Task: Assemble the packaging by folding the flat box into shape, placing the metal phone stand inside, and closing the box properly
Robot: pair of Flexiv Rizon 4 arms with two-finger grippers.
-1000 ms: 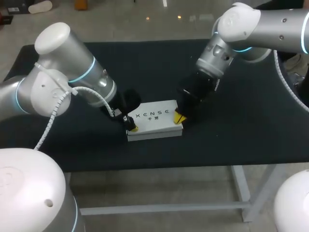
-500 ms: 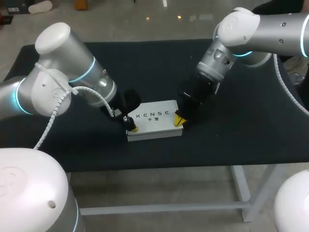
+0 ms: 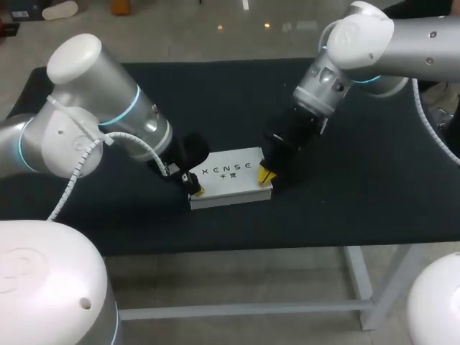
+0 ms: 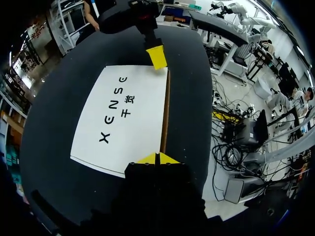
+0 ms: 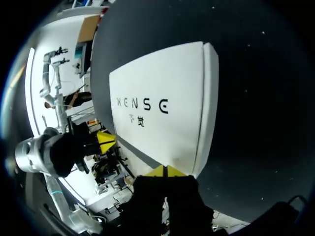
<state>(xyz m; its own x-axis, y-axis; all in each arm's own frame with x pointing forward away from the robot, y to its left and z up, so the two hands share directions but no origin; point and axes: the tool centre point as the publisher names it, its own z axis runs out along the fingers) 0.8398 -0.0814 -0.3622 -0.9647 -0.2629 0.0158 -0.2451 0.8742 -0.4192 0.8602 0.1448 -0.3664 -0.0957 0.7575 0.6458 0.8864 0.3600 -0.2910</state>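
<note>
Shows a flat white box (image 3: pixel 230 178) lying closed on a black table (image 3: pixel 345 194), near its middle and towards the front edge, with dark lettering across the top.

Places the left gripper (image 3: pixel 195 188) at the box's near left corner, on the side of the left arm. Seen along that wrist, shows its yellow tips (image 4: pixel 157 158) pinched together with nothing between them, touching the box (image 4: pixel 123 118) at the end of its long front edge, where a thin brown seam runs.

Places the right gripper (image 3: pixel 264 176) at the near right corner of the same box. Seen along that wrist, shows its tips (image 5: pixel 166 171) likewise clenched on nothing, resting on the corner of the box (image 5: pixel 162 113) beside a narrow folded side panel.

Puts each gripper in the other's sight, at the far end of the box: right gripper (image 4: pixel 156 56), left gripper (image 5: pixel 106 141).
</note>
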